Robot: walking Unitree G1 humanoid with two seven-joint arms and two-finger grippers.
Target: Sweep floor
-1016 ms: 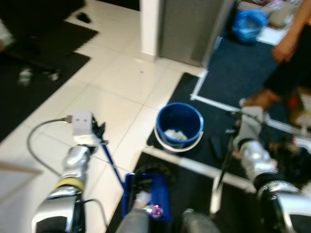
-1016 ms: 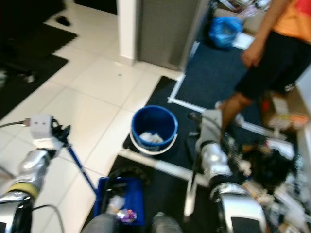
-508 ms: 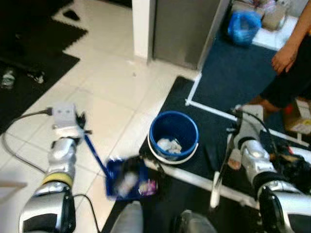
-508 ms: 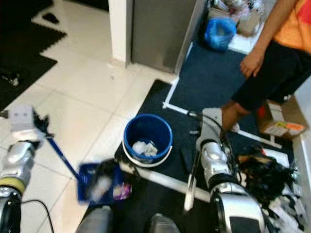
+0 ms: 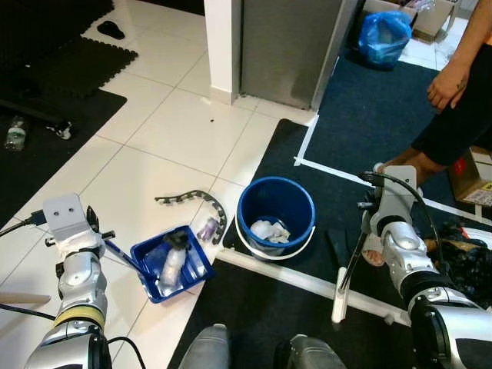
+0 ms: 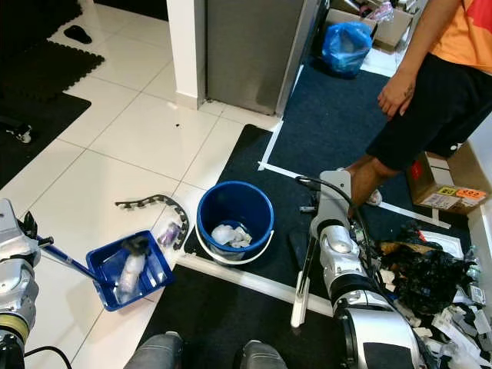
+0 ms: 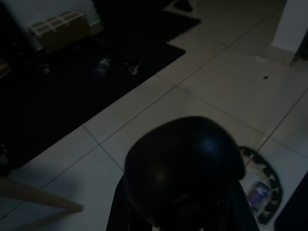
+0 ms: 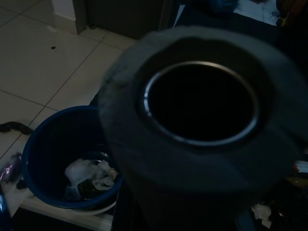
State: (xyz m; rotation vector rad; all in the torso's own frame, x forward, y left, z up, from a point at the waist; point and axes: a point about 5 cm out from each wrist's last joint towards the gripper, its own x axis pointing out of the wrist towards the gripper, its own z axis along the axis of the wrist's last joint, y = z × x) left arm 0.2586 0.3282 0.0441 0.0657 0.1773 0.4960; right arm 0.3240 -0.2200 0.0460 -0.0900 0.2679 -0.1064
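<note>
My left gripper (image 5: 95,234) is shut on the thin blue handle of a blue dustpan (image 5: 143,257) that rests on the white tile. In the pan lie a clear plastic bottle (image 5: 171,266) and a dark lump. Right of it stands a blue bucket (image 5: 296,197) with crumpled white paper inside, on the edge of a dark mat. My right gripper (image 5: 363,224) is shut on the dark handle of a broom (image 5: 347,269), whose white head touches the mat. A purple wrapper (image 5: 207,227) and a black curved strip (image 5: 192,198) lie on the tile between pan and bucket.
A person (image 5: 455,115) stands at the right on the dark mat. A grey cabinet (image 5: 284,38) and a white post are ahead, a blue bag (image 5: 388,32) beyond. Black foam mats (image 5: 46,100) cover the left. Black clutter (image 5: 470,257) lies at my right.
The camera has shifted. The dustpan swung from near my feet out to the left and now sits on the tile. The purple wrapper, earlier in the pan, lies on the floor.
</note>
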